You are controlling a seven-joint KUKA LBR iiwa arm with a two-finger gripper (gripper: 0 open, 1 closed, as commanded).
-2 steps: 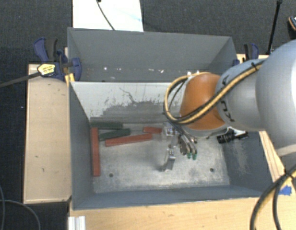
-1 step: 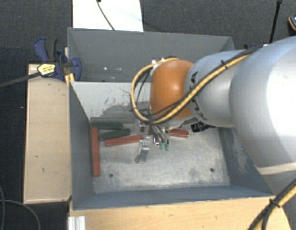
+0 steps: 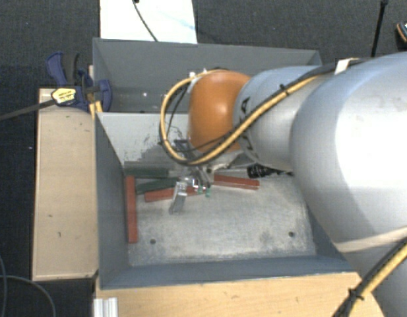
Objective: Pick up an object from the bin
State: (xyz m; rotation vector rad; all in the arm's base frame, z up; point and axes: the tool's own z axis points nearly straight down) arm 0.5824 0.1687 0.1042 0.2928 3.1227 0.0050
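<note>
My gripper (image 3: 180, 198) hangs below the orange wrist cover, low over the bin's floor in its left half. Its metal tip sits at the right end of a short red-brown bar (image 3: 157, 194) that lies slanted on the floor. I cannot tell whether it touches that bar. A dark green bar (image 3: 145, 172) lies just behind it, along the back-left slope. Another red-brown bar (image 3: 237, 182) lies to the gripper's right, partly hidden under the arm.
A long red-brown bar (image 3: 131, 210) lies lengthwise along the bin's left wall. The arm covers the bin's back right part. The grey floor stretches from the gripper toward the front and right.
</note>
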